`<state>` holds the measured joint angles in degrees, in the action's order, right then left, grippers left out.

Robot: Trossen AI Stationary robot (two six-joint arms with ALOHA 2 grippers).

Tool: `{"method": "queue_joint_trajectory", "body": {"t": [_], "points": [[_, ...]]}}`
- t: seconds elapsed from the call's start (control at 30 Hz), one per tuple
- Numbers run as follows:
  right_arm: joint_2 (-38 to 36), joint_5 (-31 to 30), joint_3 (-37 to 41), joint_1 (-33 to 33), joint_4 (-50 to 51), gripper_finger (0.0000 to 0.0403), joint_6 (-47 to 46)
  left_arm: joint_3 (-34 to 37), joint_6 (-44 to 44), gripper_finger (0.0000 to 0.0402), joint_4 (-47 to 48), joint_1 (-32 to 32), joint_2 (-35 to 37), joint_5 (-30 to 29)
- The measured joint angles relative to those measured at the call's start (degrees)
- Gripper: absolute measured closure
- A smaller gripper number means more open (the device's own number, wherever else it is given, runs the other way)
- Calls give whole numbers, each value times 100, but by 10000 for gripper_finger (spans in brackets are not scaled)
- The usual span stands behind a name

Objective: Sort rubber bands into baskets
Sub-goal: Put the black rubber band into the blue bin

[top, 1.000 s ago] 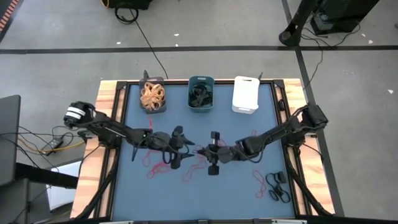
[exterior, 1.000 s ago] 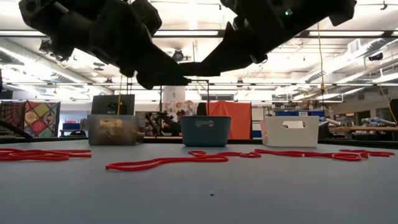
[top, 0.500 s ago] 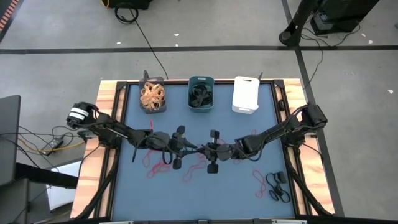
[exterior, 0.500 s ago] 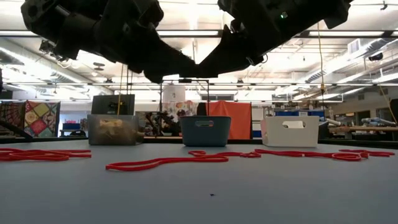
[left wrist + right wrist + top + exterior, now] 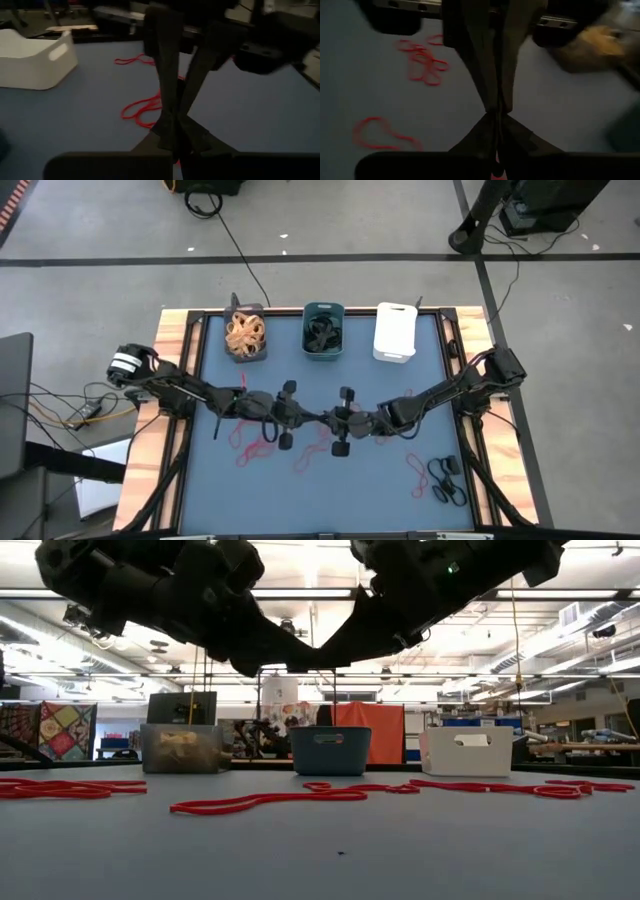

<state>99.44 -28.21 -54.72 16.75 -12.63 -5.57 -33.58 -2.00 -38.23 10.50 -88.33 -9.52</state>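
The left gripper (image 5: 312,418), wide apart a second ago, is now closed tip to tip against the right gripper (image 5: 322,418), also closed; possibly a red band is pinched. Along the table's (image 5: 380,480) far edge, tan rubber bands (image 5: 243,334) fill the grey basket (image 5: 246,352), black ones the teal basket (image 5: 323,351); the white basket's (image 5: 394,332) contents cannot be seen. Red bands (image 5: 268,802) are scattered mid-table.

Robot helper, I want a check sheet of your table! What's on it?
Surface: blue mat, wooden edges.
Job's things: grey basket holds tan bands; teal basket holds black bands; white basket, contents hidden. Red rubber bands loose on mat.
Clutter: black loops near right corner.
Grippers: left tool shut, tip to tip with right tool, above mat.
Cables: black cable on floor.
Surroundings: workshop, ceiling lights.
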Motion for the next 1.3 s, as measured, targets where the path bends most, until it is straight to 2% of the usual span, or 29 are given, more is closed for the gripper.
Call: {"method": "queue_joint_trajectory", "body": {"t": [0.13,0.23,0.43,0.6,0.73,0.9,1.07,1.3], "points": [[-115,-833,-2,34,728,330,-214,3,-135,394,-53,-295,-2,-29],[-259,-1123,-2,37,1322,283,-686,4,-164,393,-62,-560,-2,-29],[-617,-1180,-2,39,2633,182,-1806,4,-162,393,-270,-1246,-2,-27],[-761,-848,-2,72,3738,137,-2513,-144,-142,393,-309,-2041,-2,-29],[-769,-574,-2,122,4312,133,-2613,-309,-256,393,-292,-2663,-17,-23],[-769,-444,-2,192,5009,151,-2830,-389,-293,393,-165,-3197,-17,151],[-769,142,-2,279,5492,168,-2912,-389,-291,393,-3,-3488,-22,157],[-769,848,-2,315,5430,186,-2945,-390,-272,393,-98,-3675,-91,168]]}}
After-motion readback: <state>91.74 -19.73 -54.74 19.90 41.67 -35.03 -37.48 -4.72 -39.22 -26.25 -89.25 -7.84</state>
